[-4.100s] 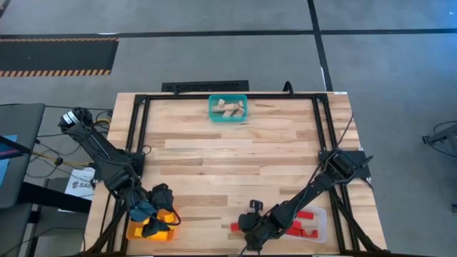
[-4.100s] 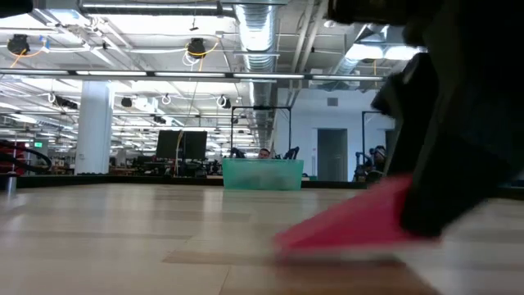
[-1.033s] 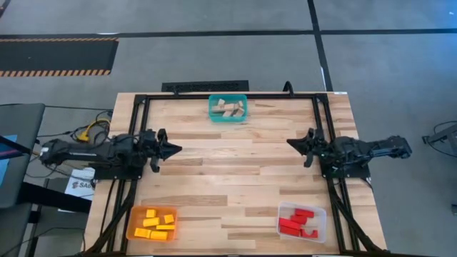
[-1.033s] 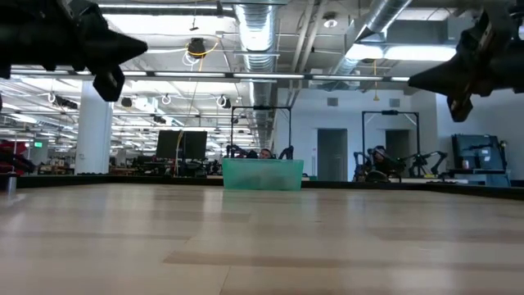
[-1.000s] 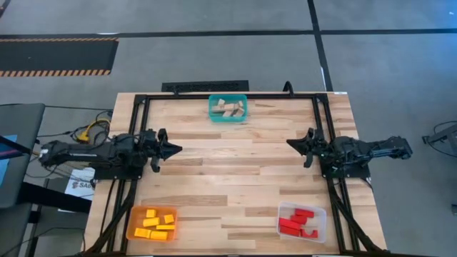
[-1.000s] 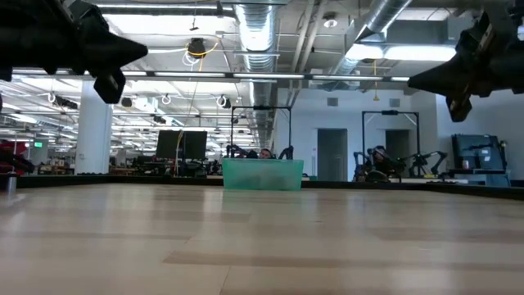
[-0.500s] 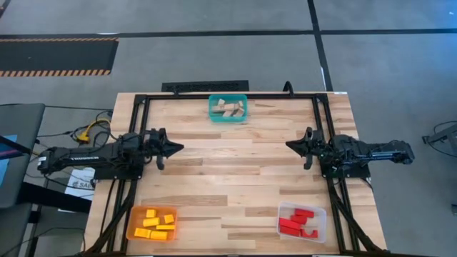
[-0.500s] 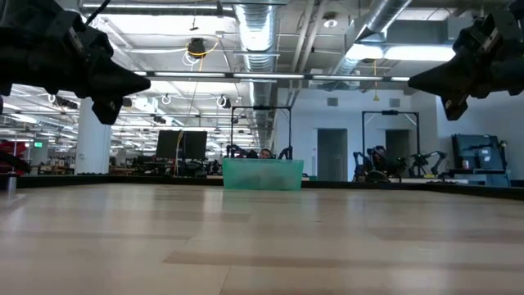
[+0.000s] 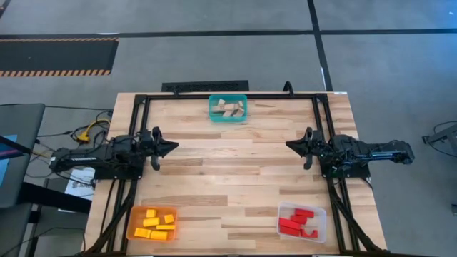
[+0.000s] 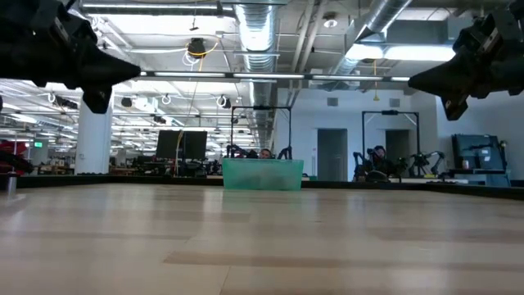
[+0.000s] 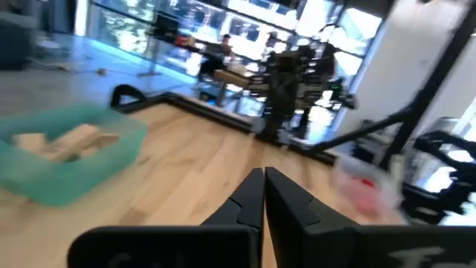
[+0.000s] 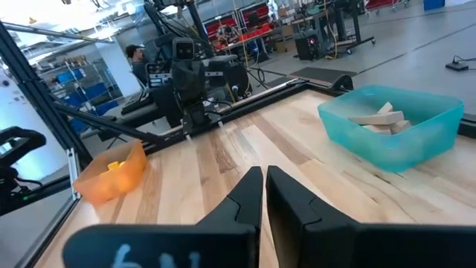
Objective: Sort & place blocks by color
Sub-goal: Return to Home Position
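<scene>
**Both arms up off the surface, blocks sitting in three bins**

Left jaws: closed tip to tip, gripping nothing. They hang above the left side of the light wooden surface, about halfway along that side, pointing inward. The left arm stretches out flat behind them, past the surface's left edge.

Right jaws: slightly open and gripping nothing. They're over the right side, pointing back at the left jaws, well apart from them. The right arm runs out past the right edge. The low view has both sets high above the wood.

Blocks:
- The plain tan wooden blocks are piled in the teal plastic bin, at the middle of the far edge.
- The yellow wooden blocks are in the orange plastic bin, in the near left corner.
- The red wooden blocks are in the clear plastic bin, in the near right corner.

The black metal frame runs around the surface's edges. The right wrist view catches a person in the room beyond.
</scene>
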